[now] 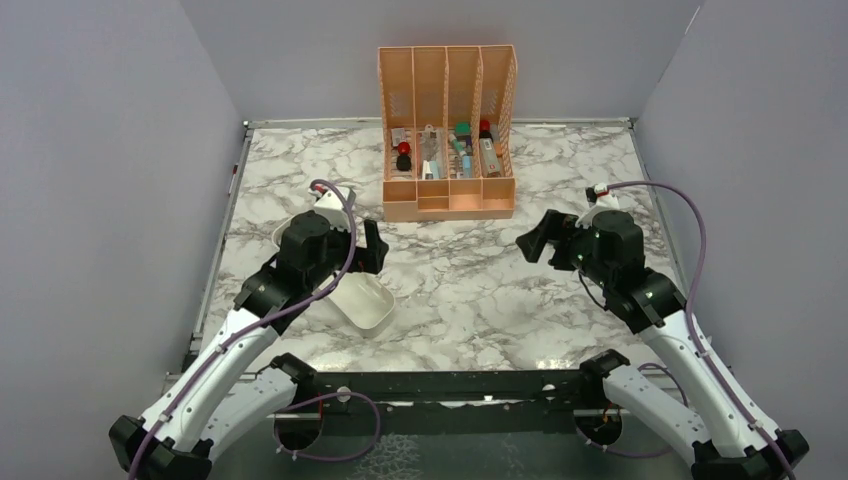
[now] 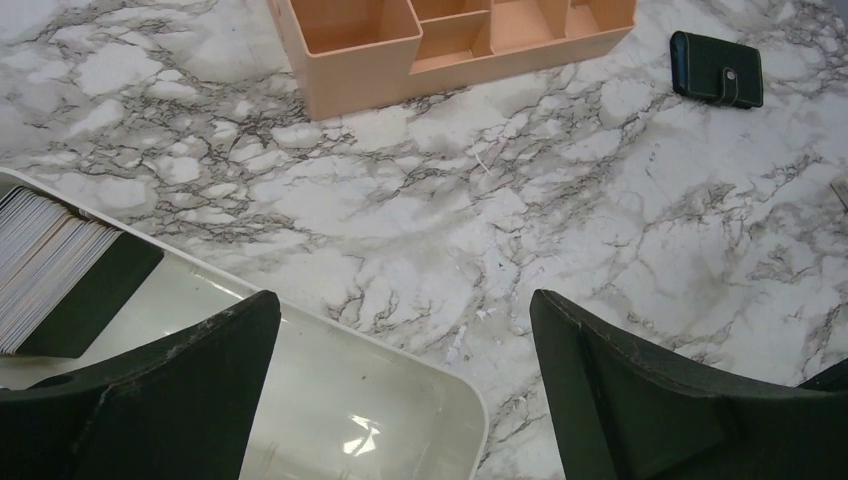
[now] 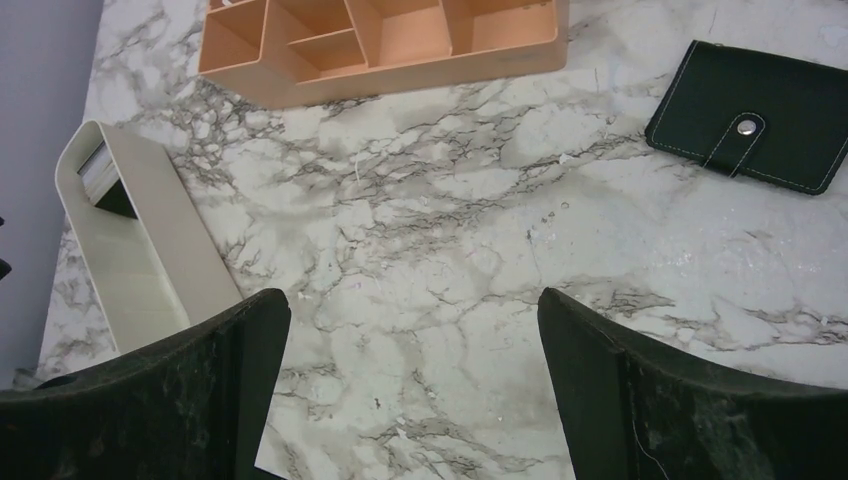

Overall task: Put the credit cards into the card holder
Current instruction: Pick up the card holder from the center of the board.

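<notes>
The credit cards (image 2: 45, 262) stand as a pale stack with a dark card in front, at one end of the oblong white tray (image 2: 455, 385); in the right wrist view the cards (image 3: 98, 168) show at the tray's far end. The card holder (image 2: 716, 82) lies shut on the marble, black with a clasp tab, right of the organiser; it fills the upper right of the right wrist view (image 3: 752, 115). My left gripper (image 2: 403, 305) hangs open over the tray's near corner. My right gripper (image 3: 413, 300) hangs open above bare marble, holding nothing. From above both the cards and the holder are hidden by the arms.
A tall orange slotted organiser (image 1: 447, 130) with small items stands at the back centre. The white tray (image 1: 365, 300) lies slantwise under the left gripper (image 1: 372, 248). Grey walls close in the table on three sides. The right gripper (image 1: 537, 243) faces the centre.
</notes>
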Robot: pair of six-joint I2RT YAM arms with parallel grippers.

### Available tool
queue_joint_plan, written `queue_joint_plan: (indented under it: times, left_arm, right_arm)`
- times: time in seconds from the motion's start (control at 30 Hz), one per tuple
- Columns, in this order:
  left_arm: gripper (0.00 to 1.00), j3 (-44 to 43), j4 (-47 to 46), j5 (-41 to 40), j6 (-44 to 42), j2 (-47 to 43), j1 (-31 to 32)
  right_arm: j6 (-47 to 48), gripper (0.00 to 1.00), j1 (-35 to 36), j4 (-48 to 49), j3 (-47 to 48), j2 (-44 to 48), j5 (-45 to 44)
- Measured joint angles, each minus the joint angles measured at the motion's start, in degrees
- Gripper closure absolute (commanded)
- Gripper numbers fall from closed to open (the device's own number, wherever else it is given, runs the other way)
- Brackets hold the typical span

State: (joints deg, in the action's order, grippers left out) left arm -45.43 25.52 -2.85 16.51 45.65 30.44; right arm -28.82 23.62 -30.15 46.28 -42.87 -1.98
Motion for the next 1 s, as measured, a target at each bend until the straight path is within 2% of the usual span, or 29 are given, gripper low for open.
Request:
queue_joint_plan:
  times: [0.33,0.53,0.57,0.63,0.7,0.87,1.0]
  left_arm:
    - [0.01,1.8,-2.3,0.5,-0.1,-3.7,0.0]
    - [0.01,2.4,-2.5,0.5,-0.3,-4.3,0.0]
    - [0.01,2.4,-2.6,0.5,-0.3,-4.4,0.0]
    - [0.01,2.4,-2.6,0.5,-0.4,-4.7,0.0]
    - [0.01,2.5,-2.7,0.5,-0.5,-5.0,0.0]
    - [0.01,2.5,-2.7,0.5,-1.0,-5.1,0.0]
    - [0.01,2.5,-2.7,0.6,-1.2,-5.1,0.0]
  right_arm:
    - [-2.2,0.01,0.0,2.2,-2.8,-1.7,-0.1]
    - [-4.5,0.01,0.0,5.4,-3.5,-10.2,-7.2]
    - [-4.8,0.06,0.0,5.3,-3.1,-12.4,-9.3]
    - [-5.1,0.24,-0.1,5.1,-1.5,-17.6,-13.8]
    - [-4.7,0.34,-0.1,5.2,0.0,-22.1,-17.1]
    - [-3.5,0.51,-0.5,6.1,2.2,-30.3,-25.1]
    - [-2.8,0.53,-3.0,6.8,3.7,-35.3,-28.3]
